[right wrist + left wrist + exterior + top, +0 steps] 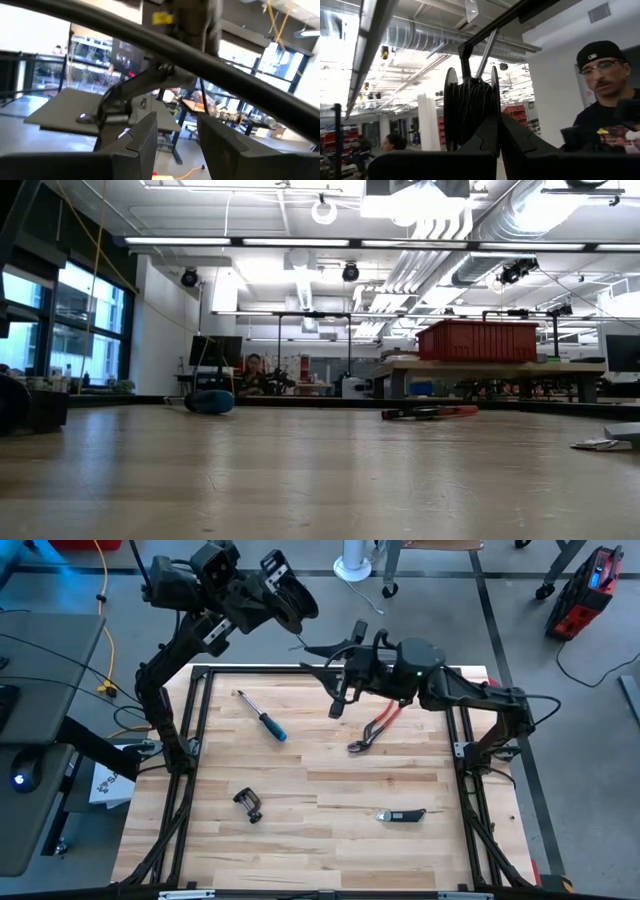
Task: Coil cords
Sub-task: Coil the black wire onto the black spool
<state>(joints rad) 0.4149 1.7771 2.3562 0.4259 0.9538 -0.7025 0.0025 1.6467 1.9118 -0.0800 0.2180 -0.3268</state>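
The thin cord itself shows from above as a short strand, besides the dark windings on the small black reel (pixel 471 107). The left pincer (pixel 498 131) is shut tight on the reel's bottom edge and holds it up in the air, past the tabletop's (pixel 320 840) 11 o'clock corner. The right pincer (pixel 176 131) hangs above the 12 o'clock edge, its fingers partly apart with nothing between them. A person (pixel 605 100) stands close behind the reel.
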